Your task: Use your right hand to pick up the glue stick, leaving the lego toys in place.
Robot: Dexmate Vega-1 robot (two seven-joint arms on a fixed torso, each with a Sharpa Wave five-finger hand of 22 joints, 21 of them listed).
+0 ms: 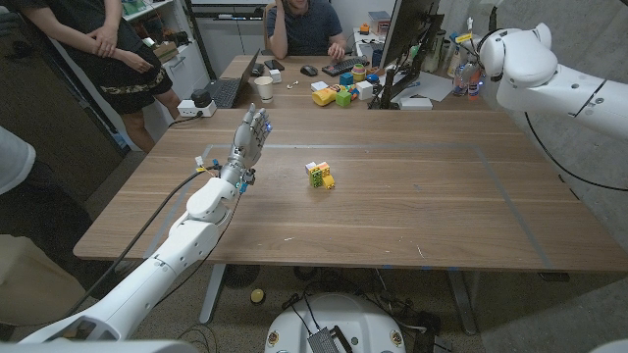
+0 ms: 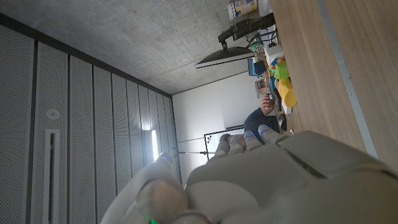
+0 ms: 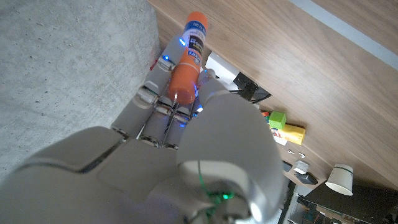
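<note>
**Glue stick held up in the right hand**

At the left, the left hand (image 1: 249,143) stands over the table (image 1: 412,216), fingers apart, holding nothing. The lego toys (image 1: 319,175) sit mid-table. At the far right, the right hand (image 3: 186,130) is raised, gripping the orange glue stick (image 3: 186,68).

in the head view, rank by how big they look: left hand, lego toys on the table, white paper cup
1. left hand, clearly largest
2. lego toys
3. white paper cup; looks close to the lego toys, and it stands farther away, so that order is unsure
</note>
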